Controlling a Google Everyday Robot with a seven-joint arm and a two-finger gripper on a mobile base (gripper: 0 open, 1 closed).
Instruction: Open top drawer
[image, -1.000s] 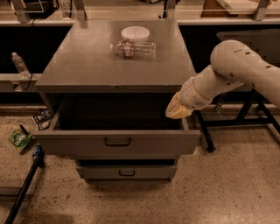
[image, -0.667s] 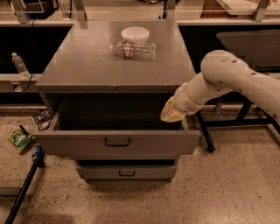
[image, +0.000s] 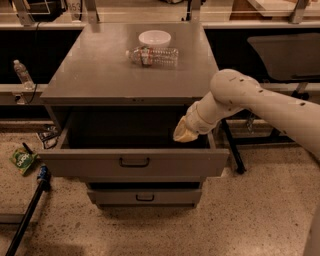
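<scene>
The top drawer (image: 134, 163) of the grey metal cabinet is pulled out, its deep box open and dark inside, with a dark bar handle (image: 134, 162) at the centre of its flat front. My gripper (image: 184, 133) is at the end of the white arm reaching in from the right. It hangs over the right front part of the open drawer, left of its right wall and under the cabinet top's front edge. Its tip is a pale wrapped shape.
A narrower lower drawer (image: 145, 197) is below. On the cabinet top (image: 100, 75) lie a white bowl (image: 154, 37) and a plastic bottle (image: 151, 55) on its side. A green packet (image: 22, 160) and a dark pole (image: 27, 215) are on the floor left. A bottle (image: 23, 74) stands far left.
My arm has swung left, and the gripper has moved leftwards over the drawer's right side. The drawer has not visibly moved.
</scene>
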